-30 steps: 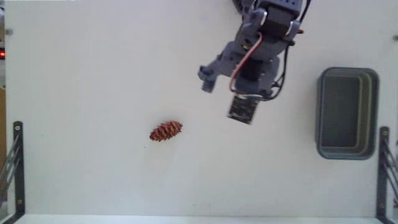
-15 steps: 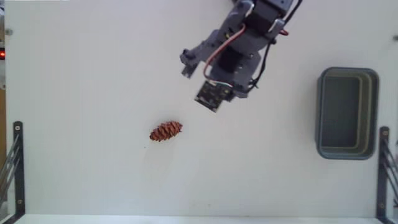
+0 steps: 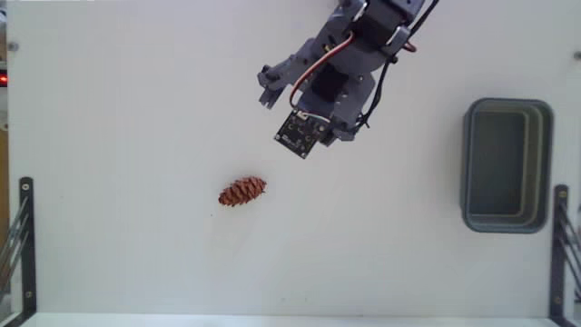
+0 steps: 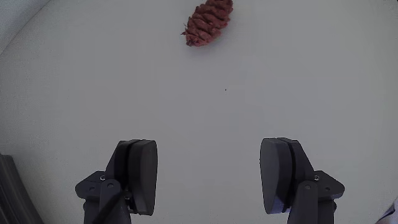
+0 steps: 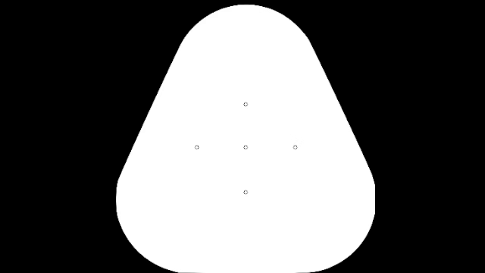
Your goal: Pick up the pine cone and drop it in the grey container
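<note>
The pine cone (image 3: 242, 192), small and reddish-brown, lies on its side on the white table, left of centre in the fixed view. In the wrist view the pine cone (image 4: 208, 22) sits at the top edge, well ahead of the fingers. My gripper (image 3: 286, 123) hangs up and to the right of the cone, apart from it. In the wrist view the gripper (image 4: 211, 174) is open wide, with only bare table between its dark pads (image 4: 140, 174). The grey container (image 3: 545, 163) stands at the right side of the table, with nothing showing inside it.
Black metal brackets stand at the lower left (image 3: 25, 245) and lower right (image 3: 558, 245) table edges. The arm's body and cables (image 3: 372, 45) come in from the top centre. A small red light (image 3: 3, 80) glows at the left edge.
The arm has swung left and slightly up in the fixed view, away from the container's side and closer to the cone. Cone and container have not moved.
</note>
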### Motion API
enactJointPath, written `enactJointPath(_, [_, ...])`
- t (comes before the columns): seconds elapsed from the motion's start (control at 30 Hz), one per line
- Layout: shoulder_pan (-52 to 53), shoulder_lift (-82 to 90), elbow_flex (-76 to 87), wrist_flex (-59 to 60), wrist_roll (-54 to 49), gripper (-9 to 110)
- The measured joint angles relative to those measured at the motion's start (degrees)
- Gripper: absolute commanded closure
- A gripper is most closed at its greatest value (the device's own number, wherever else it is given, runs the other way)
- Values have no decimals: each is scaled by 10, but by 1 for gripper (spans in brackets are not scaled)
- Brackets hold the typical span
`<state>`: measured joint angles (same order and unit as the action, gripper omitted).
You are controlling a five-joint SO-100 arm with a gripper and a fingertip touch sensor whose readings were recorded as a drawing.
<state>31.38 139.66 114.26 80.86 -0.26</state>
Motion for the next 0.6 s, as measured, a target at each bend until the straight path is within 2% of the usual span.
enactJointPath(0.37, [0,-14,0,-1,0,-9])
enactJointPath(0.6, [1,-76,0,-52,0,-9])
